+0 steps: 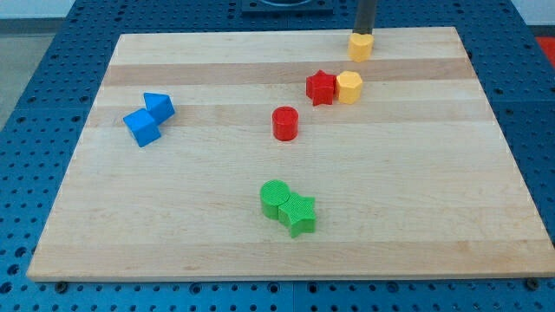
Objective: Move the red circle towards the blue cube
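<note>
The red circle (284,123) is a short cylinder near the board's middle. The blue cube (141,127) sits at the view's left, touching a second blue block (159,107) just above and to its right. My tip (363,33) is at the view's top, right of centre, with its lower end just behind a yellow block (361,46), touching or almost touching it. The tip is far up and to the right of the red circle.
A red star (320,87) and a yellow hexagonal block (349,87) touch each other up and right of the red circle. A green circle (275,198) and a green star (298,214) touch near the view's bottom middle. The wooden board (434,191) lies on a blue perforated table.
</note>
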